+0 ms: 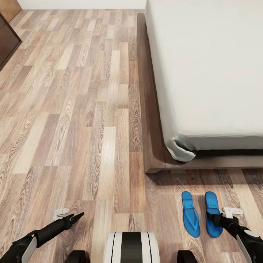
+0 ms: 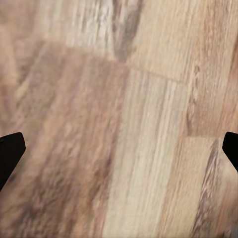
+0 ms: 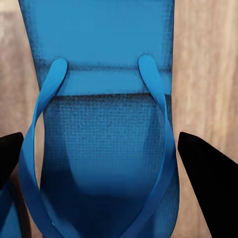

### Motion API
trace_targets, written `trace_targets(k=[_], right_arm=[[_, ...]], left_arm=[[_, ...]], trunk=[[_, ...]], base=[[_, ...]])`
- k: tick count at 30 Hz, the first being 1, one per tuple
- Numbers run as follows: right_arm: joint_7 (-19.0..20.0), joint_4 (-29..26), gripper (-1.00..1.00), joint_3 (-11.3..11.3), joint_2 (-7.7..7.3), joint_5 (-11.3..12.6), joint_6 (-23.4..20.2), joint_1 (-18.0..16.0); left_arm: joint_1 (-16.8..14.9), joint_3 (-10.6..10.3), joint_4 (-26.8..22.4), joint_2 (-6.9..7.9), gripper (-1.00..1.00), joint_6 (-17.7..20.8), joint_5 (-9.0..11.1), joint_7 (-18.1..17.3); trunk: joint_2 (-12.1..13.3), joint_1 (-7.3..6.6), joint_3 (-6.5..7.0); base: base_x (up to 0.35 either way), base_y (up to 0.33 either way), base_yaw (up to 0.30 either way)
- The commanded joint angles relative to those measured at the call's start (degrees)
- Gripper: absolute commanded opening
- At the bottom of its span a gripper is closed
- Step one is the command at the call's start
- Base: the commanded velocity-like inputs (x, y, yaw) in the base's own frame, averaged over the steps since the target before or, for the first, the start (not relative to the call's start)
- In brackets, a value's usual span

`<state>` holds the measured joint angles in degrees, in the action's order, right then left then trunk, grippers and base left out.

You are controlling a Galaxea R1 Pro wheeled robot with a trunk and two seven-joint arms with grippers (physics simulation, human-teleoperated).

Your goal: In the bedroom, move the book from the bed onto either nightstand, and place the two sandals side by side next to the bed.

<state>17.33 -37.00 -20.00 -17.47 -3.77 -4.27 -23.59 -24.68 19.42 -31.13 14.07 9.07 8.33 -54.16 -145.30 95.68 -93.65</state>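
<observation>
Head view, sandals (image 1: pixel 201 213) side by side, floor (image 1: pixel 73 128)

Sandals (image 1: pixel 201 213) matt textured; floor (image 1: pixel 73 128) grainy wood.

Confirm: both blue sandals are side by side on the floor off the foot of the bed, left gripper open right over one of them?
Wrong arm. The right gripper is open over the right-hand sandal, fingers straddling it in the right wrist view. The left gripper hangs over bare floor. The other sandal lies alongside, off the bed, per the head view.
</observation>
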Motion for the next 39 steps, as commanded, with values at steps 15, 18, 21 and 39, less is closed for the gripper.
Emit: trace_targets(k=[15, 18, 21, 39], right_arm=[[0.6, -0.2, -1.0, -0.3, 0.12, -0.3, 4.6, 0.0], [0.6, -0.2, -1.0, -0.3, 0.15, -0.4, 4.6, 0.0], [0.6, -0.2, -1.0, -0.3, 0.17, -0.4, 4.6, 0.0], [0.6, -0.2, -1.0, -0.3, 0.23, -0.4, 4.6, 0.0]], left_arm=[[0.0, 0.1, 0.0, 0.0, 1.0, 0.6, 0.3, -0.2], [0.0, 0.1, 0.0, 0.0, 1.0, 0.6, 0.3, -0.2], [0.0, 0.1, 0.0, 0.0, 1.0, 0.6, 0.3, -0.2], [0.0, 0.1, 0.0, 0.0, 1.0, 0.6, 0.3, -0.2]], trunk=[[-0.1, 0.15, -1.36], [-0.1, 0.22, -2.02], [-0.2, 0.3, -2.69], [-0.3, 0.48, -4.24]], base=[[0.0, 0.0, 0.0], [0.0, 0.0, 0.0], [0.0, 0.0, 0.0], [0.0, 0.0, 0.0]])
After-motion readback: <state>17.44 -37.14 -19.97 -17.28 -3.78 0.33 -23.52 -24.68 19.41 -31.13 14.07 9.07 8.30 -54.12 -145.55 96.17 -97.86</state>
